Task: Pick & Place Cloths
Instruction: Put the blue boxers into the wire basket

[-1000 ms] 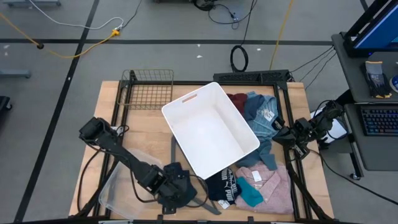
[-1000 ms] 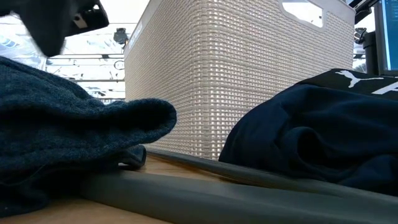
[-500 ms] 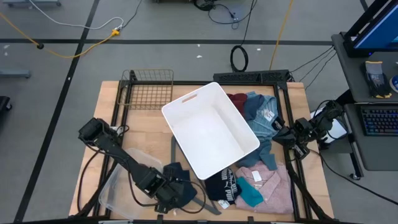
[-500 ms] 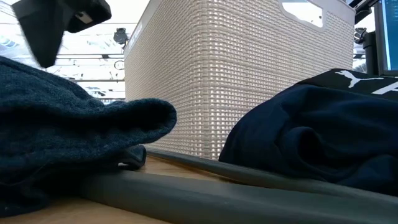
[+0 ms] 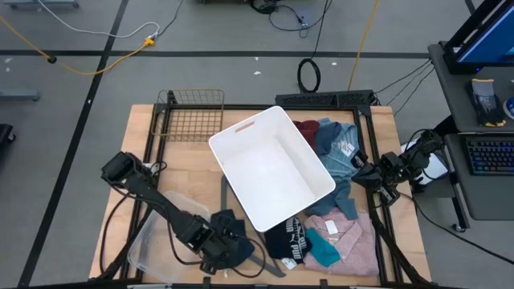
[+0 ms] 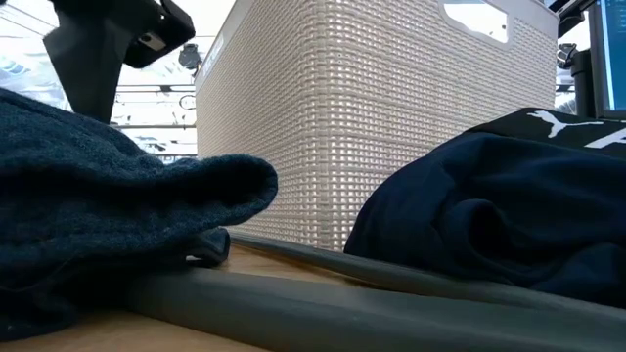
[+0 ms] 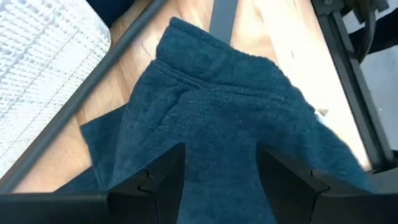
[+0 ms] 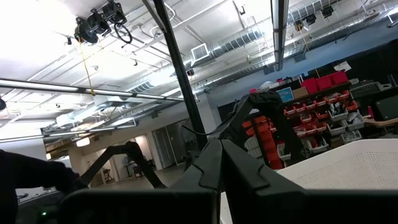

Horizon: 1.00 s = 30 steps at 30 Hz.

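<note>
A navy cloth point(image 5: 228, 224) lies bunched on the table by the near edge, in front of the white basket point(image 5: 273, 170). My left gripper point(image 7: 221, 152) is open just above it, one finger over each side of a raised fold point(image 7: 211, 118). The low view shows it point(image 6: 108, 49) over the cloth's top point(image 6: 117, 186). Right of the navy cloth lie a black cloth with white print point(image 5: 285, 241), a teal cloth point(image 5: 323, 250) and a pink shirt point(image 5: 349, 237). The maroon cloth point(image 5: 305, 128) and light-blue shirt point(image 5: 337, 151) lie farther back. My right gripper point(image 8: 221, 155) is shut and waits at the right edge point(image 5: 377, 172). My left gripper comes at the navy cloth from above, pointing down, its open fingers point(image 7: 165, 177) astride the middle fold. I cannot tell whether the fingertips touch the cloth, which rests bunched on the table.
The white basket stands tilted in the middle of the table. A clear plastic tub point(image 5: 148, 245) sits under my left arm. A wire rack point(image 5: 190, 116) is at the far left. A grey hanger bar point(image 6: 342, 303) lies along the near edge beside the navy cloth.
My left gripper has come down a little toward the navy cloth and reaches farther into the low view. The cloth has kept its place and shape.
</note>
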Motion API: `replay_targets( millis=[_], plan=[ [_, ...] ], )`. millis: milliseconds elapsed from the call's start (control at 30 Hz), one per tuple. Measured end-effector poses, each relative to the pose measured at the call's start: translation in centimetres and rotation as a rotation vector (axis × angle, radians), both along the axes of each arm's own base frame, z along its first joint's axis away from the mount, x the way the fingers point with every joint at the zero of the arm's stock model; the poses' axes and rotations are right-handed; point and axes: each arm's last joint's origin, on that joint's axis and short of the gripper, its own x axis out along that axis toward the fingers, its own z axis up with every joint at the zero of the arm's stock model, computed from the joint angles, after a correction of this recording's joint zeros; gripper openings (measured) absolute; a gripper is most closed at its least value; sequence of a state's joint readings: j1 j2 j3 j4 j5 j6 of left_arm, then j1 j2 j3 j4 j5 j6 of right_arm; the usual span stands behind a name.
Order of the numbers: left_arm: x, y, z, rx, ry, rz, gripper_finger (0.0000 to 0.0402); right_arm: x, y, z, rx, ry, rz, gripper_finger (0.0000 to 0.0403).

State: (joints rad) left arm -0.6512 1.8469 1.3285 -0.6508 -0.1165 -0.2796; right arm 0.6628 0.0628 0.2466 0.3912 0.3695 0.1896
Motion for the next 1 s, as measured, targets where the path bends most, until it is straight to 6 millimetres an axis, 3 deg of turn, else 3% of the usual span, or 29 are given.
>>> replay_targets(
  millis=[600,733,1000],
  plan=[
    [-0.2,1.7,-3.3,0.062,-0.026,-0.155,0.0189,0.0,0.0,0.0,0.0,0.0,0.0,0.0004],
    [-0.2,1.7,-3.7,0.043,-0.039,-0.189,0.0146,0.0,0.0,0.0,0.0,0.0,0.0,0.0004],
    [-0.2,1.6,-3.7,0.043,-0.042,-0.191,0.0017,0.0,0.0,0.0,0.0,0.0,0.0,0.0004]
  ],
)
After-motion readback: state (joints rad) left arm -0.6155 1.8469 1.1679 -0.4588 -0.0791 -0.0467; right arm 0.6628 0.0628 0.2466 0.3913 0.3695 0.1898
